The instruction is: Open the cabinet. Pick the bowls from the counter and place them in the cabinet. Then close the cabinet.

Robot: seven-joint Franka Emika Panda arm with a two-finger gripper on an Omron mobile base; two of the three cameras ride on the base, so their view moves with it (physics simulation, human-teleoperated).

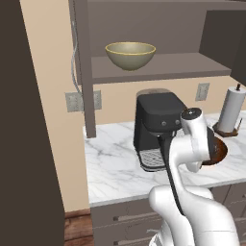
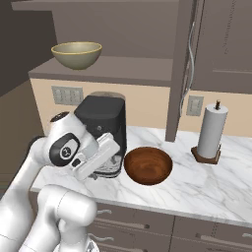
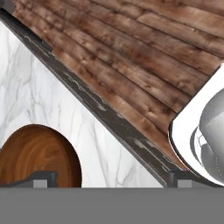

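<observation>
Left base view: an open dark cabinet (image 1: 158, 67) holds a pale olive bowl (image 1: 130, 54) on its shelf. Below, a white marble counter (image 1: 113, 168) carries a black coffee machine (image 1: 156, 129) and a paper towel roll (image 1: 232, 109); the white arm hides most of a brown wooden bowl (image 1: 218, 153).

Right base view: the brown bowl sits on the counter just beside the coffee machine, with wall outlets (image 2: 67, 95) behind.

Hand view: the gripper (image 3: 111, 178) is spread wide, empty, above the counter edge and plank floor (image 3: 144, 57).

Glossy wood-grained brown bowl (image 2: 148, 165) on a smooth veined marble worktop (image 2: 206, 184); matt olive bowl (image 1: 130, 55); rough plank floor (image 3: 144, 57).
</observation>
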